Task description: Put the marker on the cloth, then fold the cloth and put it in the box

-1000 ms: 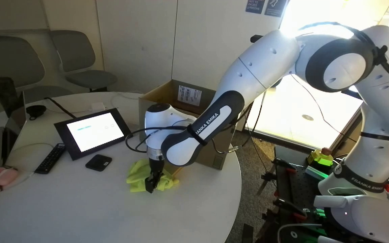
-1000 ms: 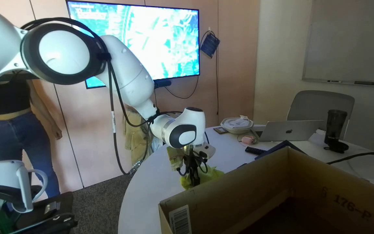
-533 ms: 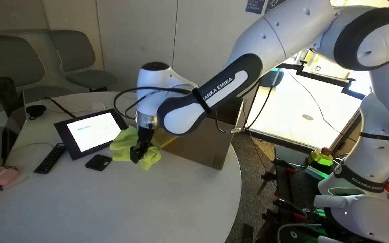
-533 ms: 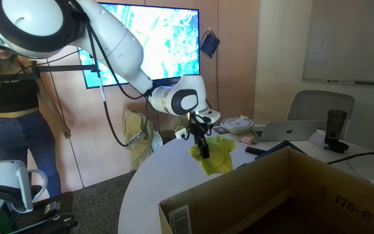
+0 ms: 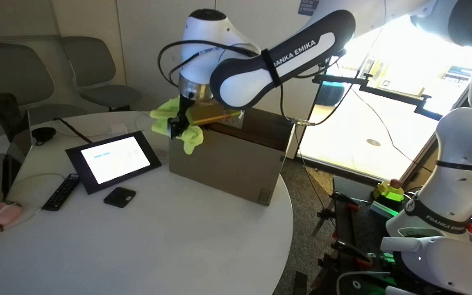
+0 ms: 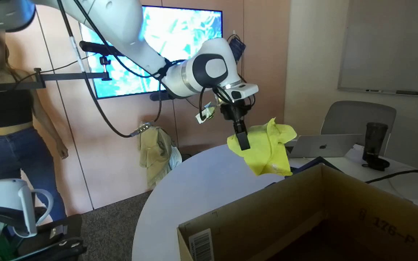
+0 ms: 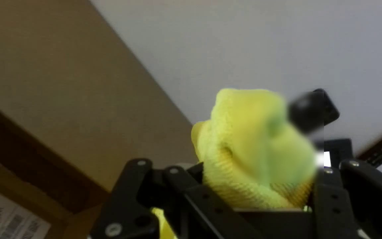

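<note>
My gripper (image 5: 175,128) is shut on the bunched yellow-green cloth (image 5: 166,112), which hangs from the fingers above the table. In an exterior view the gripper (image 6: 244,144) holds the cloth (image 6: 267,148) high, just beyond the box's rim. The open cardboard box (image 5: 228,164) stands on the table, and the gripper is at the height of its top edge, near one corner. Its inside wall (image 6: 267,214) shows in an exterior view. In the wrist view the cloth (image 7: 254,142) fills the space between the fingers, with the box (image 7: 78,76) beside it. The marker does not show in any view.
On the white table (image 5: 158,246) are a lit tablet (image 5: 115,159), a small black device (image 5: 119,197), a remote (image 5: 60,191), a pink case (image 5: 7,214) and a laptop (image 6: 325,145). A dark tumbler (image 6: 375,141) stands behind the box. A person (image 6: 16,145) stands by the wall.
My gripper has lifted the cloth off the table, rising well up and moving toward the box's top edge. The cloth now hangs freely.
</note>
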`<state>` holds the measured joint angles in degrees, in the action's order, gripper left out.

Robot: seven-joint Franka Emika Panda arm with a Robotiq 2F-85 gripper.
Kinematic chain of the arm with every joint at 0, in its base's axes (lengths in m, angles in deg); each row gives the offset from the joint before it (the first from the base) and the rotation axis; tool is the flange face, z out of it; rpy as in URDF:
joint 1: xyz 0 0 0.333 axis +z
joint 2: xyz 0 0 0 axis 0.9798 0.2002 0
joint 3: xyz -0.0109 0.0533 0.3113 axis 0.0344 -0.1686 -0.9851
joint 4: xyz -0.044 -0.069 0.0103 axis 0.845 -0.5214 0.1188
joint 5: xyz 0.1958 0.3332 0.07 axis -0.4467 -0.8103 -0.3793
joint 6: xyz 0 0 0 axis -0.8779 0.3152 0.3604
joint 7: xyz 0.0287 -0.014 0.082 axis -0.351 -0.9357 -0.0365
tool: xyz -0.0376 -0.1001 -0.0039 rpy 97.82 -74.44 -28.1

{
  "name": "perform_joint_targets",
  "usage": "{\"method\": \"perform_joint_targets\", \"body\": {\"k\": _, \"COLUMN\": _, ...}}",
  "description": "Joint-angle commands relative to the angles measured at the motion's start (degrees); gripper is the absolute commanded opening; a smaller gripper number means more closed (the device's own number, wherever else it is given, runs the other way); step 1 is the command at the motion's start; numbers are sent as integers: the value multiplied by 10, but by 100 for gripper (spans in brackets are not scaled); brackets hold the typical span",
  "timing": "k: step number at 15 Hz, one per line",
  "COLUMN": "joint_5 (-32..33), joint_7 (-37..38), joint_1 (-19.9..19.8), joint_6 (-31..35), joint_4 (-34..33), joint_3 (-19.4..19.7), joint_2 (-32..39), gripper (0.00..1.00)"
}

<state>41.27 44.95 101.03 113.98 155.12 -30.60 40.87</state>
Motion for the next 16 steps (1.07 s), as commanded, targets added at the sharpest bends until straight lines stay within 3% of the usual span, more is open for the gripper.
{"method": "perform_joint_targets", "body": {"k": 1, "joint_5": 65, "joint_7": 105, "joint_1": -12, "joint_6": -24, "joint_4": 67, "joint_3": 20, "joint_2": -90, "gripper": 8}}
{"method": "perform_joint_targets", "body": {"k": 3, "joint_5": 103, "joint_7": 163, "joint_1": -24, "joint_6": -53, "joint_4": 100, "joint_3": 25, "joint_2": -141, "gripper": 8}}
{"method": "perform_joint_targets", "body": {"k": 7, "joint_5": 148, "joint_7": 248, "joint_1": -79, "joint_6": -126, "joint_4": 122, "joint_3": 8, "joint_2": -171, "gripper": 9}}
{"method": "perform_joint_targets", "body": {"k": 11, "joint_5": 150, "joint_7": 301, "joint_1": -126, "joint_6": -188, "joint_4": 132, "joint_3": -6, "joint_2": -159, "gripper": 9}}
{"method": "perform_joint_targets", "body": {"k": 16, "joint_5": 136, "joint_7": 331, "joint_1": -163, "joint_6": -208, "joint_4": 143, "joint_3": -21, "joint_2": -126, "gripper": 12}}
